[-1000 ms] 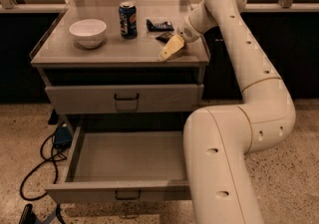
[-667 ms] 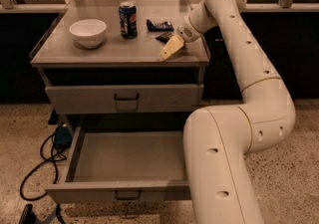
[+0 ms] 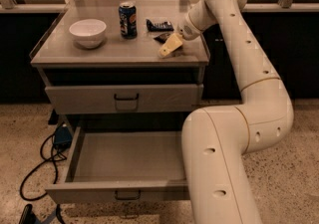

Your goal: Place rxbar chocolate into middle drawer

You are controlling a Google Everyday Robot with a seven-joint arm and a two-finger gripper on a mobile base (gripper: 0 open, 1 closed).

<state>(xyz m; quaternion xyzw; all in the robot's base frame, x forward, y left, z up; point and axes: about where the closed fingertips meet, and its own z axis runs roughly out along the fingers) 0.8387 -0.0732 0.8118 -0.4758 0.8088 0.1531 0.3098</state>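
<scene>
The big cream arm (image 3: 259,93) takes up the whole right side. It rises from the bottom of the shot, bends back, and reaches in over the right edge of the worktop (image 3: 114,51).

Under the worktop, the middle drawer (image 3: 124,156) is pulled right out toward the camera, with the grey floor inside showing and its small dark handle (image 3: 127,195) on the front. The arm's lower section covers the drawer's right end. The upper drawer (image 3: 84,99) sits shut just below the top.

On the worktop, a white bowl (image 3: 87,33) stands toward the left edge and a blue soda can (image 3: 127,19) stands upright nearer the back edge, about mid-width. A flat dark packet (image 3: 159,24) lies just right of the can, toward the back right corner.

The rxbar chocolate (image 3: 162,37) is lying on the worktop, in front of that packet and near the right edge. The gripper (image 3: 170,45) is low over the top near the front right corner, right up against the bar. Honestly I can't tell if it's spread or closed, or whether it has hold of the bar.

A black cable (image 3: 37,168) loops on the floor left of the cabinet.
</scene>
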